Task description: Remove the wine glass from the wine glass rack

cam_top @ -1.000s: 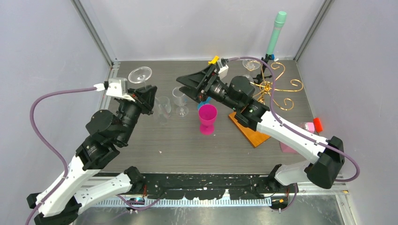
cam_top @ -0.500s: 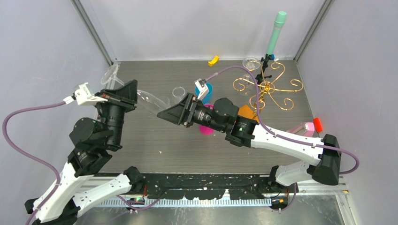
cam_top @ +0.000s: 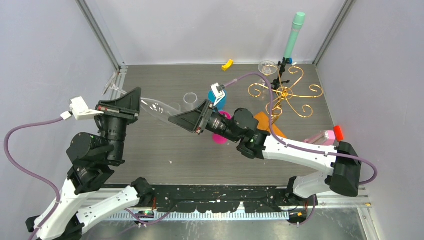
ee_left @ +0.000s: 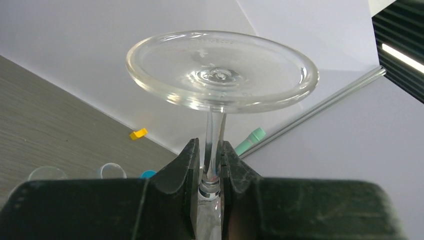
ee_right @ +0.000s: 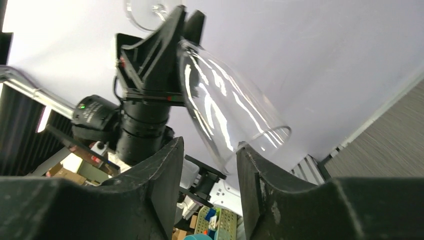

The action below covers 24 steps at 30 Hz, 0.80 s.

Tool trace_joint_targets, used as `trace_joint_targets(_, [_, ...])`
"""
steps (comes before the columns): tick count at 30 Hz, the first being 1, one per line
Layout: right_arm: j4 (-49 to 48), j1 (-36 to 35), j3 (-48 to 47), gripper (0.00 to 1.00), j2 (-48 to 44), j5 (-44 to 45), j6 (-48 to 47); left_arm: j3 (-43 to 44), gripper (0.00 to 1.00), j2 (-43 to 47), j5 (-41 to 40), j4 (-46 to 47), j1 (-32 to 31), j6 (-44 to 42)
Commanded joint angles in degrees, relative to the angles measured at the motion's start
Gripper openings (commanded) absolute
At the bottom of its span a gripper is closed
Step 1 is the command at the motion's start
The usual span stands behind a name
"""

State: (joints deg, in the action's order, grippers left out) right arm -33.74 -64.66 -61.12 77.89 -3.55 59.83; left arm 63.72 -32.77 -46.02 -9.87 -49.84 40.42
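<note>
A clear wine glass [cam_top: 154, 107] lies tipped almost level above the table's left half, foot to the left and bowl to the right. My left gripper [cam_top: 131, 102] is shut on its stem; in the left wrist view the stem [ee_left: 214, 145] runs up between the fingers [ee_left: 189, 165] to the round foot [ee_left: 220, 70]. My right gripper [cam_top: 172, 119] is at the bowl's mouth. Its jaws stand apart with the bowl's rim [ee_right: 250, 142] reaching between them and against one fingertip [ee_right: 247, 160]. The gold wire wine glass rack [cam_top: 285, 92] stands at the back right on its wooden base [cam_top: 265, 120].
A pink goblet [cam_top: 219, 138], a blue cup [cam_top: 221, 98] and a clear tumbler [cam_top: 189, 98] stand mid-table under the right arm. Another clear glass [cam_top: 267, 66] sits by the rack's back. A yellow piece [cam_top: 227, 64], a mint-capped tube [cam_top: 295, 32] and a pink box [cam_top: 327, 135] lie around.
The left arm swung left and tipped the held glass to nearly level. The right gripper came from the table's back to the bowl's mouth, and its jaws have narrowed.
</note>
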Motion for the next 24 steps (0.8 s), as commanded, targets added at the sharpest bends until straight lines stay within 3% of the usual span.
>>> trace_joint_targets(1, [-14.21, -0.2, -0.01, 0.46, 1.08, -1.75, -0.01, -0.86, 0.0, 1.31, -0.3, 3.3, 0.01, 3.61])
trace_joint_targets(8, [-20.07, -0.2, 0.23, 0.27, 3.34, -1.83, 1.8, -0.33, 0.0, 1.84, -0.71, 0.06, 0.01, 6.67])
trace_joint_targets(14, [-29.86, -0.2, 0.66, 0.26, 6.85, -1.74, 3.33, -0.81, 0.0, 3.08, -1.2, -1.46, 0.01, 9.12])
trace_joint_targets(20, [-32.43, -0.16, -1.76, 0.3, 10.38, -3.58, 5.73, -1.91, 0.0, 4.34, -1.39, -1.54, 0.01, 10.07])
trace_joint_targets(24, [-32.36, -0.2, -1.61, 0.22, 10.11, -3.17, 5.71, -2.0, 0.0, 4.68, -2.01, -2.86, 0.01, 10.44])
